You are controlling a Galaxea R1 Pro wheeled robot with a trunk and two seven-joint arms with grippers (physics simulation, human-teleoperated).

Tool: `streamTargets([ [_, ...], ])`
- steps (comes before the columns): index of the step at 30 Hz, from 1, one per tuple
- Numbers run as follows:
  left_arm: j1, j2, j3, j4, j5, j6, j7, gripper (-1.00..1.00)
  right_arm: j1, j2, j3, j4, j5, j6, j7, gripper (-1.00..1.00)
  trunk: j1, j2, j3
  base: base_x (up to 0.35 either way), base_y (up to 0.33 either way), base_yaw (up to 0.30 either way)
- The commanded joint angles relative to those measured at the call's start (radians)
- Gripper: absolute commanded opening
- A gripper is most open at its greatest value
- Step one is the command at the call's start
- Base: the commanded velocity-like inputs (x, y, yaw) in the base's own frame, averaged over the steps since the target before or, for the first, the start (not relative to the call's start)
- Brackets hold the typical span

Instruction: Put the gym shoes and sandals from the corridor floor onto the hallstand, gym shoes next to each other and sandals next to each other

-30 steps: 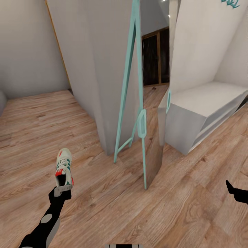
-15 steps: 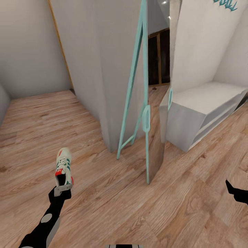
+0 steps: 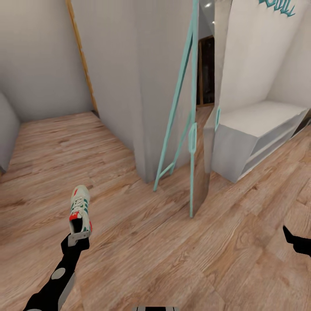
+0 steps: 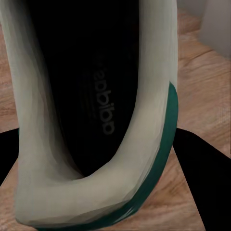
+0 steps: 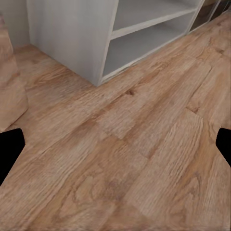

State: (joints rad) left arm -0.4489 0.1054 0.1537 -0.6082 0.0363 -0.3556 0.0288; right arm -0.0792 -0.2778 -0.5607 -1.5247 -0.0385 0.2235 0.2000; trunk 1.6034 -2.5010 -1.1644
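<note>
One gym shoe [image 3: 80, 206], white with green stripes and a red-orange heel patch, hangs above the corridor floor [image 3: 142, 242] at the lower left of the head view. My left gripper [image 3: 79, 236] is shut on its heel rim. In the left wrist view the shoe's dark opening and cream collar [image 4: 154, 96] sit between the black fingers [image 4: 204, 185]. My right gripper [image 3: 298, 242] is at the far right edge, open and holding nothing [image 5: 118, 144]. The hallstand [image 3: 259, 125] stands at the right, and its open shelves [image 5: 139, 48] lie ahead of the right gripper. The sandals are out of view.
A teal-framed mirror [image 3: 193, 129] leans between a grey wall block [image 3: 142, 86] and the hallstand's end panel. Wood floor stretches left toward a far wall [image 3: 39, 60]. A grey object's edge [image 3: 6, 134] shows at the far left.
The whole picture has shifted, so the camera moved: mirror and wall block now sit further right, and the hallstand slightly higher. The shoe and both grippers keep their places in the view.
</note>
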Motion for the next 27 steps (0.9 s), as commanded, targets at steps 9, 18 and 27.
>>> streamTargets([
  [9,-0.001,0.0,-0.002,0.001,0.004,-0.003,0.002,-1.0,-0.001,0.0,-0.001,-0.002,-0.003,0.006,0.006,1.0,-0.001,0.0,-0.001,-0.288,0.173,0.0],
  [18,-0.001,0.0,-0.002,0.001,0.004,-0.003,0.003,-1.0,-0.001,0.0,-0.001,-0.002,-0.003,0.007,0.006,1.0,-0.001,0.0,0.0,-0.291,0.17,-0.138],
  [27,-0.001,-0.002,-0.003,0.001,0.004,-0.003,0.003,-1.0,-0.001,0.0,-0.001,-0.002,-0.003,0.005,0.006,1.0,-0.001,0.0,0.004,-0.298,0.154,-0.22],
])
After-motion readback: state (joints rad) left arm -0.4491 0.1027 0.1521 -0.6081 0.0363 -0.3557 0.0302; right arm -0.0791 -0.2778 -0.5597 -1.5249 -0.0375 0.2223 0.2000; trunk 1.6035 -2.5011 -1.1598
